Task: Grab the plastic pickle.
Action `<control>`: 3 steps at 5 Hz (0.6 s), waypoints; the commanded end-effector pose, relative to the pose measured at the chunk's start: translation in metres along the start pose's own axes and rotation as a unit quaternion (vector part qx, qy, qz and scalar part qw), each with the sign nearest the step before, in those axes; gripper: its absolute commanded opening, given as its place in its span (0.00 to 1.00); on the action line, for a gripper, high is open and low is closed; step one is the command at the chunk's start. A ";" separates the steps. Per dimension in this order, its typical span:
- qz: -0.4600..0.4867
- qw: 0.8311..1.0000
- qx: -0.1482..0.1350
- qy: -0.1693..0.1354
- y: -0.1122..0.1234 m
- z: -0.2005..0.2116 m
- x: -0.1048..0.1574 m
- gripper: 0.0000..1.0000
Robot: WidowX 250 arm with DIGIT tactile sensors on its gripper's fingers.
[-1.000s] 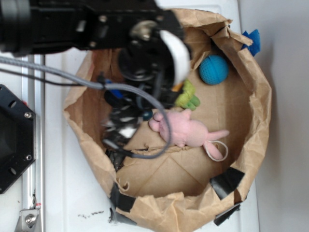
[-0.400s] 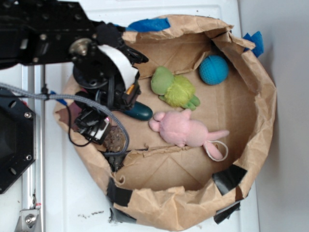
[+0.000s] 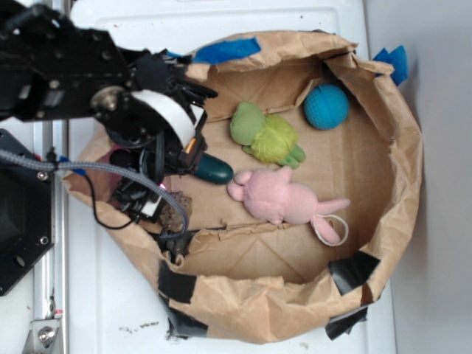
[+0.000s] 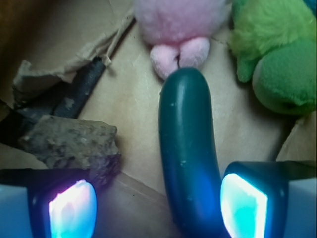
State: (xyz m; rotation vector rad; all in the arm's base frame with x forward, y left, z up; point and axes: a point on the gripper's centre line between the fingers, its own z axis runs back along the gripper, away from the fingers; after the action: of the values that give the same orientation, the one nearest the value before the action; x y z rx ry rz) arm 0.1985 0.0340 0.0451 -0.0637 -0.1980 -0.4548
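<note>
The plastic pickle (image 4: 188,148) is a glossy dark teal oblong lying on the floor of the paper bag (image 3: 402,169). Its far end touches the pink plush (image 4: 178,29). In the wrist view my gripper (image 4: 158,208) is open and straddles the pickle's near end. The pickle lies close against the right finger (image 4: 245,203), with a wide gap to the left finger (image 4: 72,208). From outside, only the pickle's far end (image 3: 215,169) shows beyond my gripper (image 3: 190,156), at the bag's left side.
A fuzzy green plush (image 3: 265,136) lies just right of the pickle and a blue knitted ball (image 3: 327,107) sits at the far right. A rough brown chunk (image 4: 74,144) rests left of the pickle. The bag's crumpled left wall (image 3: 110,221) is close around the arm.
The arm has moved left from over the bag's middle to its left side, uncovering the green plush and the pickle. The bag's left wall has bulged outward.
</note>
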 end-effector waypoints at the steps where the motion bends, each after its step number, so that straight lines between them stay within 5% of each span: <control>1: -0.010 0.999 0.026 -0.020 -0.009 -0.013 0.019 1.00; 2: -0.013 0.999 0.024 -0.024 -0.013 -0.007 0.013 1.00; 3: -0.016 0.999 0.016 -0.026 -0.015 -0.003 0.014 0.67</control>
State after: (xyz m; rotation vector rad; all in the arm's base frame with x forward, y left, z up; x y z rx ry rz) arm 0.1994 0.0237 0.0403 -0.0511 -0.2287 -0.4726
